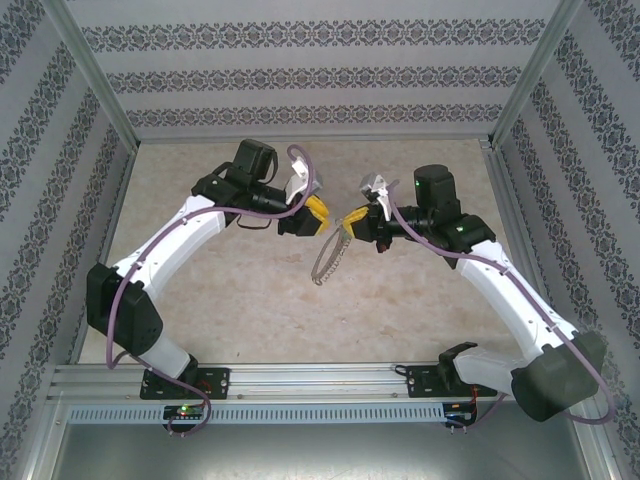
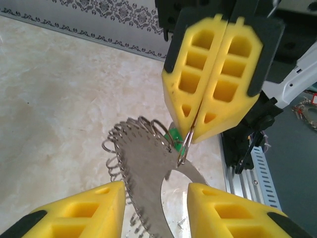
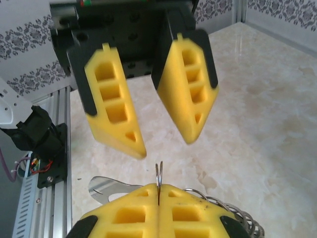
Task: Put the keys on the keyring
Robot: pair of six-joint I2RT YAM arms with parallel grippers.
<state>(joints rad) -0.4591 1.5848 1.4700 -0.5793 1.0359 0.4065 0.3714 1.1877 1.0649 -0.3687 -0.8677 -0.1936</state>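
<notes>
Nearest you, the keyring (image 2: 143, 183) hangs clear of the table (image 1: 250, 310), between the two arms. It dangles freely, fringed with small wire loops. Its whole weight seems to rest on one thin wire loop at the top.

Just above it, your left gripper (image 3: 164, 144) has its fingers spread, with nothing between them. From its own wrist camera, the ring's flat metal sits in the gap but touches neither pad.

Facing it, your right gripper (image 2: 195, 139) has its fingers pressed together, pinching that wire loop at their very tips. The key (image 2: 173, 137), with its green head, sits tucked just behind the loop against a right fingertip. You cannot tell from here whether it is threaded on or only resting there.

The weak point is that pinch. It is a narrow hold on round wire, so a nudge from the left fingers could twist or pull the loop out and drop the ring. If the left gripper closes off-centre, it may clamp the flat metal rather than the key and set the ring swinging. The key is tiny, and a glancing touch could flick it down to the table.
</notes>
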